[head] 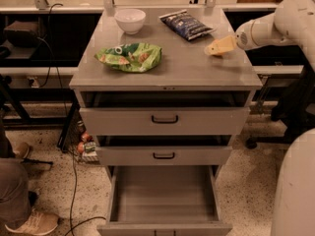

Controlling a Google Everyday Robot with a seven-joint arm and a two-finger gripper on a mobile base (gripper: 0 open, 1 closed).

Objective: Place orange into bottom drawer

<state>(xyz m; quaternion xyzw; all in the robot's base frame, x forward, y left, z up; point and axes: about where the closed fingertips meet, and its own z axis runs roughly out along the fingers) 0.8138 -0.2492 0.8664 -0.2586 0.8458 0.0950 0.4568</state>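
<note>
My gripper (pixel 216 47), pale yellow at the end of the white arm (pixel 275 26), is low over the right side of the cabinet top (pixel 182 75). It covers the spot where the orange lies. The orange is hidden from view, and I cannot tell whether it is gripped. The bottom drawer (pixel 165 200) is pulled fully out below, with a plain grey interior and nothing in it.
On the cabinet top are a white bowl (pixel 130 19), a green snack bag (pixel 129 57) and a dark blue snack bag (pixel 187 23). The two upper drawers (pixel 165 119) are slightly ajar. A person's shoe (pixel 32 223), cables and small cans (pixel 83 144) are on the floor at the left.
</note>
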